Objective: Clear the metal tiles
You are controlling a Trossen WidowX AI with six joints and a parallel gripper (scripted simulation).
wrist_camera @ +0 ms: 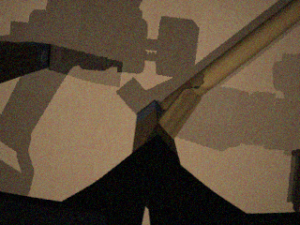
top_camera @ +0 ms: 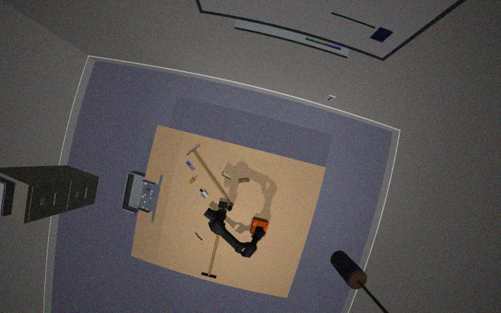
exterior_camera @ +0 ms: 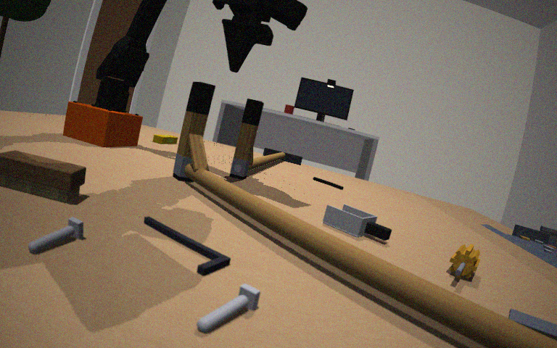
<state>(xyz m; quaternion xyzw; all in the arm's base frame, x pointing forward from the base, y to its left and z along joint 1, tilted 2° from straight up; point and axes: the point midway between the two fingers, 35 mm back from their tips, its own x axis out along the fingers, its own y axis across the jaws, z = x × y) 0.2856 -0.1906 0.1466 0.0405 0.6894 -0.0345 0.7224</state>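
Note:
The steel bench plate [top_camera: 156,196] is at the table's left edge, with several small tiles [top_camera: 143,202] on it. The catch box [top_camera: 127,192] adjoins its far side. A long wooden-handled tool with a grey blade, apparently the scraper [top_camera: 210,174] [exterior_camera: 328,244] [wrist_camera: 244,57], lies on the table with its upright grip standing at the near end. A second long tool [top_camera: 213,254] [exterior_camera: 246,141] has a black head and its own upright grip. My gripper [exterior_camera: 234,69] [wrist_camera: 159,136] is shut and empty, above the upright grips. In the wrist view its fingertips cover part of the scraper's grip.
A wooden block [top_camera: 243,180] [exterior_camera: 40,174], an L-shaped key [exterior_camera: 180,238], two bolts [exterior_camera: 57,238] [exterior_camera: 223,314], a grey bracket [top_camera: 204,193] [exterior_camera: 349,222], a yellow gear piece [top_camera: 192,180] [exterior_camera: 464,262], a blue piece [top_camera: 188,163] and a black rod [top_camera: 198,236] [exterior_camera: 327,183] lie around the tools.

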